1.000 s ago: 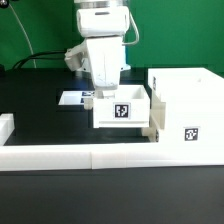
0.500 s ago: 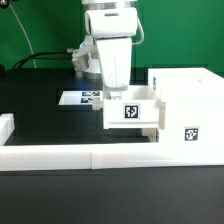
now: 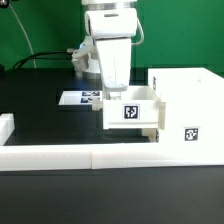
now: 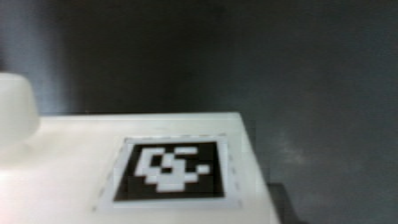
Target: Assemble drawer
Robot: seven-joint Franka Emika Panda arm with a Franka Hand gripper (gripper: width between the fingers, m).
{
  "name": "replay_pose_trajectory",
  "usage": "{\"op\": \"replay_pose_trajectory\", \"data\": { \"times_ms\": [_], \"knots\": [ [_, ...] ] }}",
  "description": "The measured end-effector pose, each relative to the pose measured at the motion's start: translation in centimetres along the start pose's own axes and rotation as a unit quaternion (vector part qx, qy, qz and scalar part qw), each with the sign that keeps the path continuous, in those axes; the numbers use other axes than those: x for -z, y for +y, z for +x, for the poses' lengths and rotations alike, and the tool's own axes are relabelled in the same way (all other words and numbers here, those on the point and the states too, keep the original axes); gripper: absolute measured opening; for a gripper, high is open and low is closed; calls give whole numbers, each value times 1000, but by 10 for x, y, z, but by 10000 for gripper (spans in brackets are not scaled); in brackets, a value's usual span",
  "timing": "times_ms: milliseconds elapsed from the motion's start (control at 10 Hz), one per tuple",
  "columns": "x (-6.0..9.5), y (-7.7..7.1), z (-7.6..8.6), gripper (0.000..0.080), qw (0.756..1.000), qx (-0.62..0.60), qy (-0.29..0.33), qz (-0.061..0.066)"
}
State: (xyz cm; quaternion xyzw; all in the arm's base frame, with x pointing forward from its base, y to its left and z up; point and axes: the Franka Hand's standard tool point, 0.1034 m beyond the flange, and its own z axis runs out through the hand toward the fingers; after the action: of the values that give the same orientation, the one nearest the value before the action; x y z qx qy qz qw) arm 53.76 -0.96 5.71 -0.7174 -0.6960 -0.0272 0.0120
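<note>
A small white drawer tray [image 3: 131, 110] with a black-and-white tag on its front is held up above the table's middle. Its right side is close against the large white boxy shell [image 3: 188, 98], which stands at the exterior view's right and carries its own tag. My gripper [image 3: 113, 97] reaches straight down onto the tray's left wall. Its fingertips are hidden by the tray, and it holds that wall. The wrist view shows only the tray's white surface with its tag [image 4: 173, 170] and a rounded white part [image 4: 15, 108]. No fingers show there. I cannot make out a second tray.
The marker board [image 3: 78, 98] lies flat behind the arm. A low white border wall [image 3: 90, 156] runs along the table's front, with a short white block [image 3: 5, 126] at the exterior view's left. The tabletop is black.
Between one second and half a second ago, my gripper and the tray moved together toward the exterior view's right, up to the shell. Nothing has moved since.
</note>
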Motion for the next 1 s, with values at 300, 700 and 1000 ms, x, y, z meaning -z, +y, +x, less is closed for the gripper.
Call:
{"op": "replay_pose_trajectory", "data": {
  "times_ms": [300,700,1000],
  "knots": [
    [0,2,7,42,1000,1,0,1],
    [0,3,11,42,1000,-6,0,5],
    [0,2,12,42,1000,-3,0,4]
  ]
}}
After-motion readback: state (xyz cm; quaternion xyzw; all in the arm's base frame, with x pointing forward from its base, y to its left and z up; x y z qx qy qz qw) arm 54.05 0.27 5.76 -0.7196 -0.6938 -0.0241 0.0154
